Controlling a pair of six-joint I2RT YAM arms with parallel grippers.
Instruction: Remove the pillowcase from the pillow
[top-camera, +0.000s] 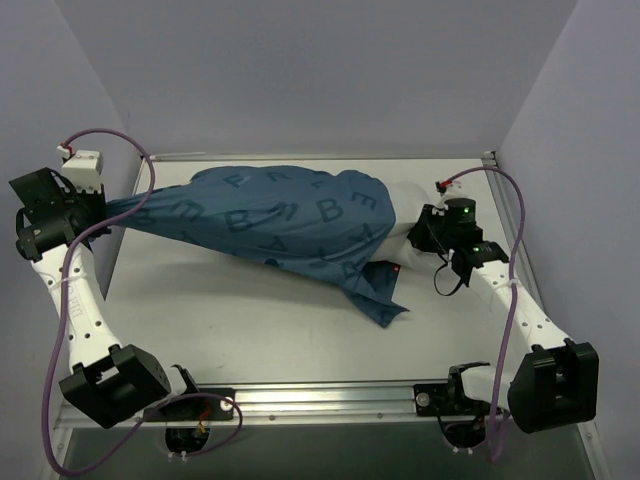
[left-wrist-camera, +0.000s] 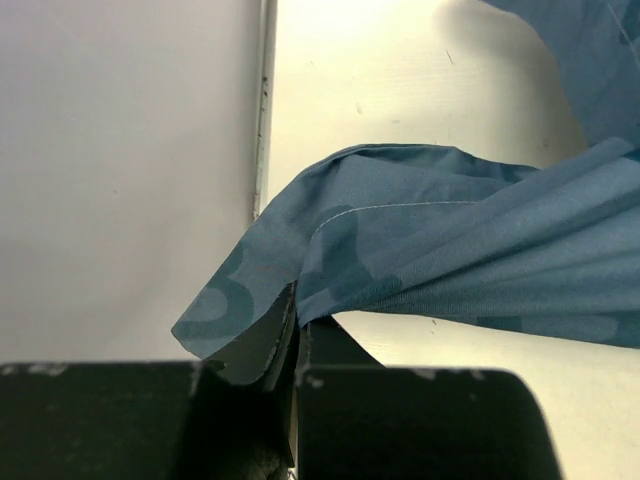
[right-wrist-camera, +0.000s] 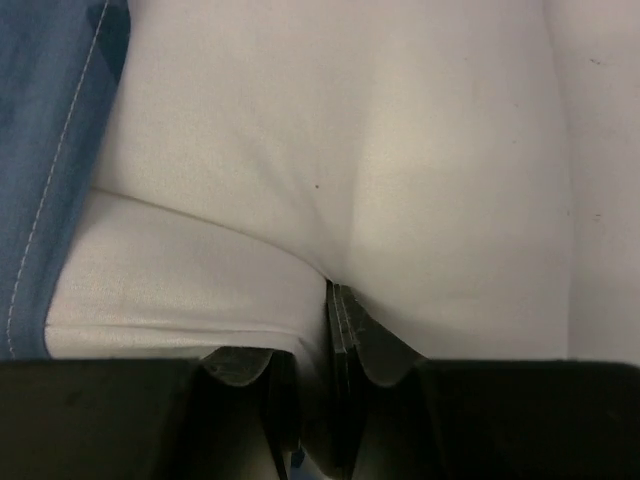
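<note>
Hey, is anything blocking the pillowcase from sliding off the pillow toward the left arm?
Nothing visible does. The left gripper grips the pillowcase by one end, the right gripper pinches the pillow, and the cloth runs stretched between them.

pillowcase (top-camera: 280, 220): mid blue, printed with darker blue letters (pale stitching along the hem). pillow (top-camera: 405, 205): plain white. surface (top-camera: 250, 330): off-white. fingers (right-wrist-camera: 345, 330): black. left arm (top-camera: 80, 300): white, black joints. cable (top-camera: 103, 131): purple.
</note>
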